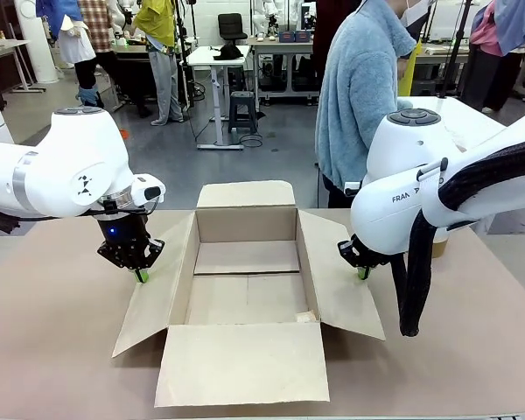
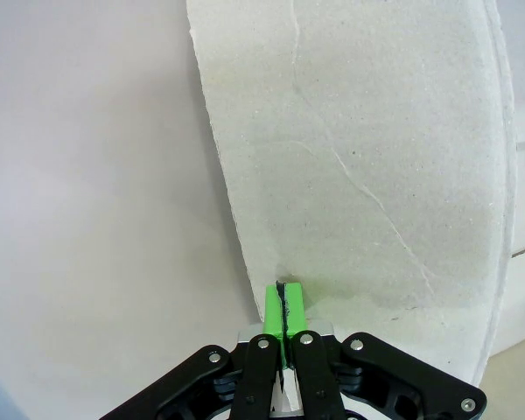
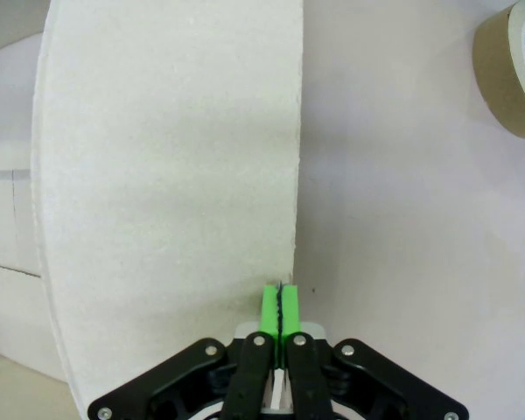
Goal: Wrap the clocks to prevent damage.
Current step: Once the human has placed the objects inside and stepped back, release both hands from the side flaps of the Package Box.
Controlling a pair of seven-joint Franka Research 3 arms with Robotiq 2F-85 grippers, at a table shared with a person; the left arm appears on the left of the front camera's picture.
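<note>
Left end effector (image 2: 283,289) and right end effector (image 3: 281,292) closed; right wrist adds tape roll (image 3: 500,79).

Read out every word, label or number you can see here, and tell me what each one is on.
"FRAN": on the right arm, white housing; the letters after it are hidden.
Blue print on the tape roll, inner ring: too blurred to read.
Left arm: a small black logo mark, no letters.
</note>
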